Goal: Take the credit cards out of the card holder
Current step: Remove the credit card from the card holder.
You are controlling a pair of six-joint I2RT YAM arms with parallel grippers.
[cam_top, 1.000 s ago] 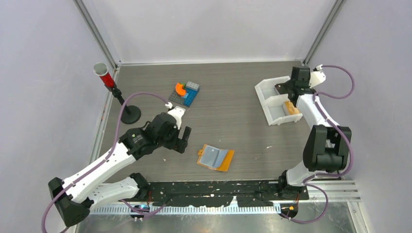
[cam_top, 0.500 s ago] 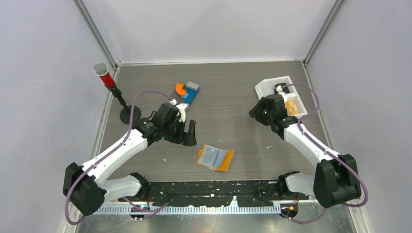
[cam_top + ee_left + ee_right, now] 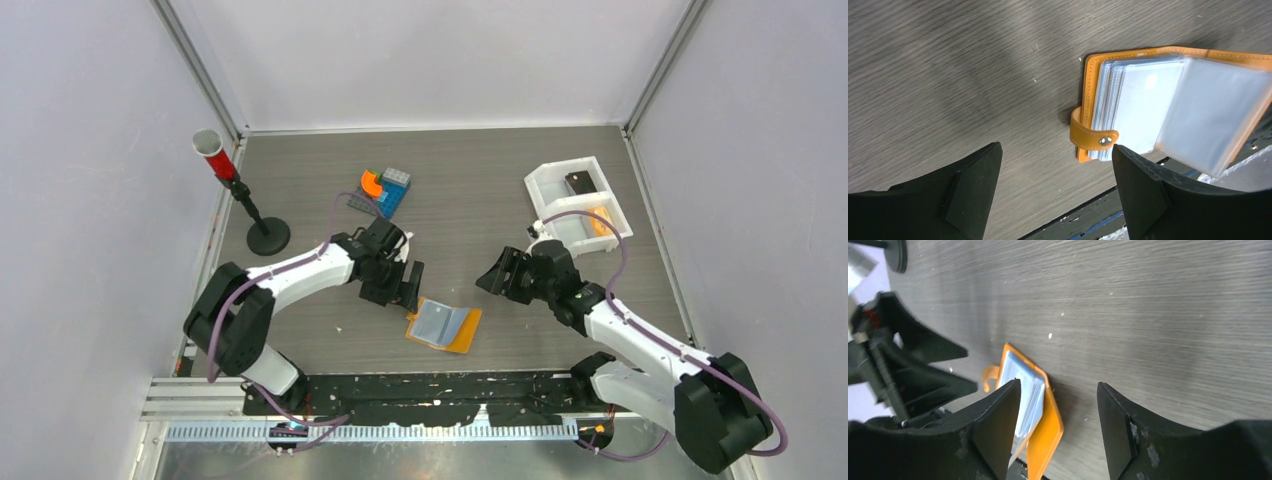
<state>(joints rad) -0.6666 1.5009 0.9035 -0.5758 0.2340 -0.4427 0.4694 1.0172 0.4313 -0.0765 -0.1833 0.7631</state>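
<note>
Near the bench (image 3: 470, 200) front edge, card holder (image 3: 444, 326) lies open (tab pointing left, long axis left-right), bare wood behind it. Left fingers (image 3: 403, 292) and right fingers (image 3: 493, 282) flank it, both spread wide, holding nothing.

Down the left wrist camera, the left gripper (image 3: 1055, 156) hangs with its jaws spread wide. Its two black fingers (image 3: 973, 192) fill the lower corners of the frame, with table, the bench's dark front edge and a corner of the card holder between them. In the upper right lies the card holder (image 3: 1128, 57), open and flat on the dark wood grain, its orange border running round a stack of clear sleeves (image 3: 1148, 97). At its left edge the tab (image 3: 1087, 140) curls over, and the metal snap stud (image 3: 1106, 141) sits just beside the right-hand fingertip.
</note>
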